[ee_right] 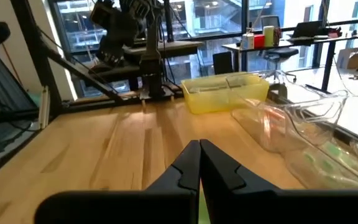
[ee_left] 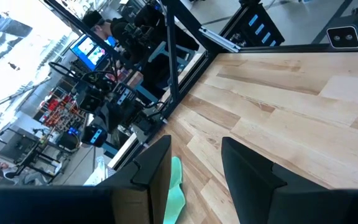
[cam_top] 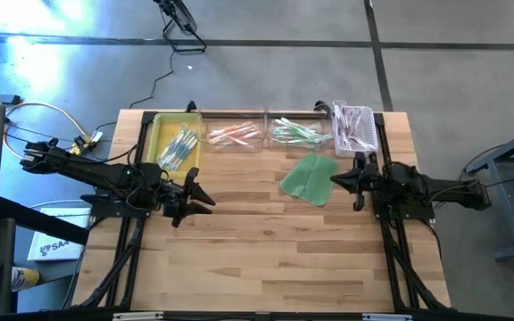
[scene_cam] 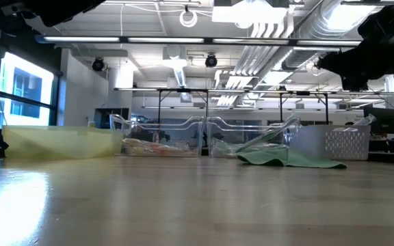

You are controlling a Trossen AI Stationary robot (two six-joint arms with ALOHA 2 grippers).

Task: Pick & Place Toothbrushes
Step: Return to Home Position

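"Wood table [cam_top: 266, 267], bare on the near side, with four boxes in a row along the far edge. Do you see any brushes lying out?"

"No. Every one of the toothbrushes [cam_top: 178, 148] I can spot sits in a box. Some are in the yellow bin [cam_top: 154, 134]. Orange ones are in the left clear bin [cam_top: 250, 144], green ones in the right clear bin [cam_top: 275, 123], and pinkish ones in the white basket [cam_top: 377, 134]. None lie on the wood."

"So what is left for the arms?"

"I think just going to their rest spots. The left gripper [cam_top: 205, 198] hangs over the table near the yellow bin. Its fingers [ee_left: 154, 168] are partly open with nothing between them. The right gripper [cam_top: 335, 181] is pinched tight and also holds nothing. Its tip is just beside the green cloth [cam_top: 309, 176]."

"What could go wrong now?"

"The cloth worries me most. It is soft and light. If the right arm swings low, the tip could catch the cloth's edge and drag it — maybe into the clear bins, which look light too."

"And the left one?"

"If it turns toward the far edge, its partly open fingers could bump the yellow bin and push it out of line. The wrappers look slick, so a hard knock might make brushes slide or spill. Lifting up first, then moving, seems safest to me."
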